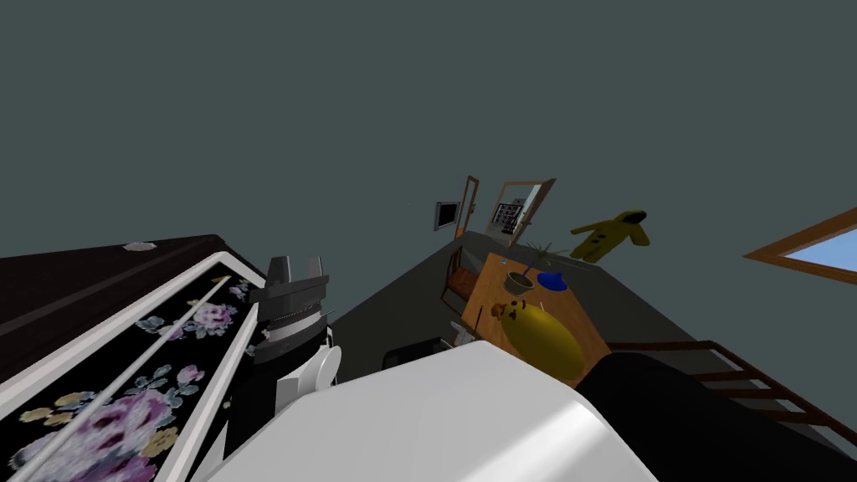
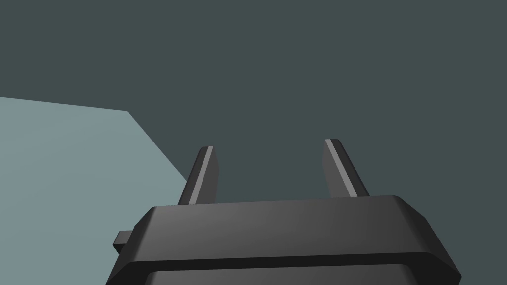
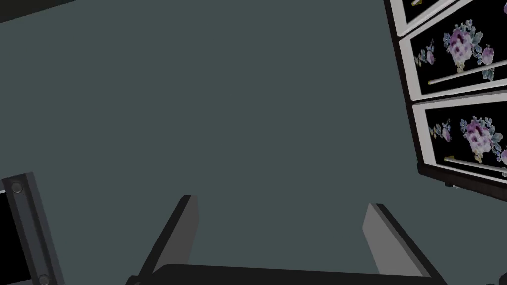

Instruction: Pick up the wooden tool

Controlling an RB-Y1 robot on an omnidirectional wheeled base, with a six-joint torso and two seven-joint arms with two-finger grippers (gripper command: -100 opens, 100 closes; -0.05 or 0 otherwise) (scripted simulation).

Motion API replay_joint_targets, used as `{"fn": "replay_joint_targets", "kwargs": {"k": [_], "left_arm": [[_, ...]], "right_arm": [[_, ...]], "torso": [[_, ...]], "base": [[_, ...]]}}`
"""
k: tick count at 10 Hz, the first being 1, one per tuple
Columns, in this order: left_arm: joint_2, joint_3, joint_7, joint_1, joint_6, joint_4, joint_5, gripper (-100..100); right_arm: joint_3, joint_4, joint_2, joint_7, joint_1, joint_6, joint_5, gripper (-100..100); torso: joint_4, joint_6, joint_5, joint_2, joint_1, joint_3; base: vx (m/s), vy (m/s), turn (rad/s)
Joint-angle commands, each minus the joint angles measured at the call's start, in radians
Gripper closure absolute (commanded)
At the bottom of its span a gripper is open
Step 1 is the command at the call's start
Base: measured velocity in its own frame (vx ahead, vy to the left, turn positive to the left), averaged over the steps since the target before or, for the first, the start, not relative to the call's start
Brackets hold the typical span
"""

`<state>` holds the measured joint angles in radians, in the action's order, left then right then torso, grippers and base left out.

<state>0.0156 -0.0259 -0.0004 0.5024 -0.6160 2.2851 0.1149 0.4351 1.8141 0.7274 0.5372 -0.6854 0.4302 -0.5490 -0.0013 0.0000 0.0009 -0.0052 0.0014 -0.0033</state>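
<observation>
Floral drawers [image 1: 125, 376] beside left claw [image 1: 297, 266]; wooden table [image 1: 586, 318] beyond

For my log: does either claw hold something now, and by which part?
Nothing is held: the left claw and the right claw both stand open and empty.

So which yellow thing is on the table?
The fat blob, at the table's near end. The suit, with arms and legs, is past the table, not on it.

Floral drawers [image 1: 125, 376] at left. Table [image 1: 577, 314] ahead carries a yellow toy [image 1: 540, 335], potted plant [image 1: 519, 282] and blue object [image 1: 552, 280].
</observation>
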Motion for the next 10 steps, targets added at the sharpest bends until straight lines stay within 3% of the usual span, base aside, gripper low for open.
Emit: {"fn": "replay_joint_targets", "kwargs": {"k": [1, 2, 3, 4, 5, 6, 7, 8, 9, 10], "left_arm": [[0.0, 0.0, 0.0, 0.0, 0.0, 0.0, 0.0, 0], [0.0, 0.0, 0.0, 0.0, 0.0, 0.0, 0.0, 0], [0.0, 0.0, 0.0, 0.0, 0.0, 0.0, 0.0, 0], [0.0, 0.0, 0.0, 0.0, 0.0, 0.0, 0.0, 0], [0.0, 0.0, 0.0, 0.0, 0.0, 0.0, 0.0, 0], [0.0, 0.0, 0.0, 0.0, 0.0, 0.0, 0.0, 0], [0.0, 0.0, 0.0, 0.0, 0.0, 0.0, 0.0, 0], [0.0, 0.0, 0.0, 0.0, 0.0, 0.0, 0.0, 0], [0.0, 0.0, 0.0, 0.0, 0.0, 0.0, 0.0, 0], [0.0, 0.0, 0.0, 0.0, 0.0, 0.0, 0.0, 0]], "right_arm": [[0.041, -0.036, 0.05, 0.026, 0.005, -0.014, -0.05, -100], [0.075, -0.06, 0.078, 0.049, 0.011, -0.03, -0.08, -100], [0.079, -0.065, 0.092, 0.049, 0.011, -0.03, -0.099, -100], [0.117, -0.092, 0.116, 0.071, 0.019, -0.047, -0.137, -100], [0.117, -0.092, 0.132, 0.071, 0.019, -0.047, -0.147, -100], [0.156, -0.118, 0.165, 0.093, 0.029, -0.065, -0.186, -100], [0.156, -0.118, 0.171, 0.093, 0.029, -0.065, -0.195, -100], [0.195, -0.143, 0.208, 0.114, 0.041, -0.083, -0.237, -100], [0.195, -0.143, 0.208, 0.114, 0.041, -0.083, -0.243, -100], [0.234, -0.165, 0.243, 0.133, 0.055, -0.101, -0.283, -100]], "torso": [[0.0, 0.0, 0.0, 0.0, 0.0, 0.0], [0.0, 0.0, 0.0, -0.001, 0.0, 0.0], [-0.001, 0.0, 0.0, -0.004, 0.001, -0.002], [-0.001, 0.0, 0.0, -0.003, 0.0, -0.002], [-0.001, 0.0, 0.0, -0.003, 0.0, -0.002], [0.0, 0.0, 0.0, -0.001, -0.001, 0.0], [0.0, 0.0, 0.0, -0.001, -0.001, 0.0], [0.0, 0.0, -0.001, 0.0, -0.002, 0.0], [0.0, 0.0, -0.001, 0.0, -0.002, 0.0], [0.0, 0.0, -0.001, 0.001, -0.002, 0.0]], "base": [[0.091, 0.033, 0.044], [0.158, 0.047, 0.066], [0.127, 0.033, 0.026], [0.111, 0.034, 0.062], [0.079, 0.024, 0.028], [0.085, 0.014, 0.064], [0.073, 0.004, 0.029], [0.085, 0.005, 0.06], [0.068, 0.001, 0.036], [0.076, 0.004, 0.079]]}}
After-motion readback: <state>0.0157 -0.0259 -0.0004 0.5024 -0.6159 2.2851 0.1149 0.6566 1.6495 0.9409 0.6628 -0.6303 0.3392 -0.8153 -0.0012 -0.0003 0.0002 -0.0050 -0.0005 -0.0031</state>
